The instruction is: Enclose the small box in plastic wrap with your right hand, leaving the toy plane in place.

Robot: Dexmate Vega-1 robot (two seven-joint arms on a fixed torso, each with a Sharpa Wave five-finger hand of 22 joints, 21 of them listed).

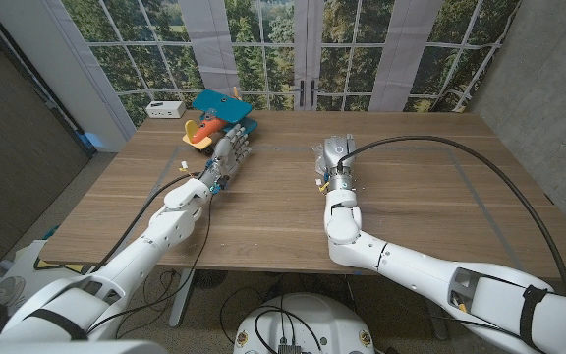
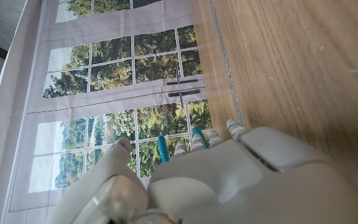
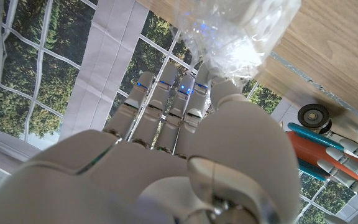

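A wooden table [image 1: 421, 211] carries a toy plane [image 1: 219, 116] and a white box [image 1: 166, 108].

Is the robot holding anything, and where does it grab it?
The right hand grips the plastic wrap at its bunched end. The left hand touches the toy plane.

Bench [image 1: 411, 197] brown wood, straight grain, a few thin pale lines across it. Toy plane [image 1: 219, 113] teal-blue wings and orange-red body. Small box [image 1: 167, 108] at the far left corner white, dark marks on its side. Plastic wrap [image 1: 330, 149] clear, glinting silver-white with blue sparkles in the right wrist view. Left hand [image 1: 227, 157] light grey with blue accents on the fingers; right hand [image 1: 334, 165] light grey and silver. Arms white, cables black. Window frames white over green trees.
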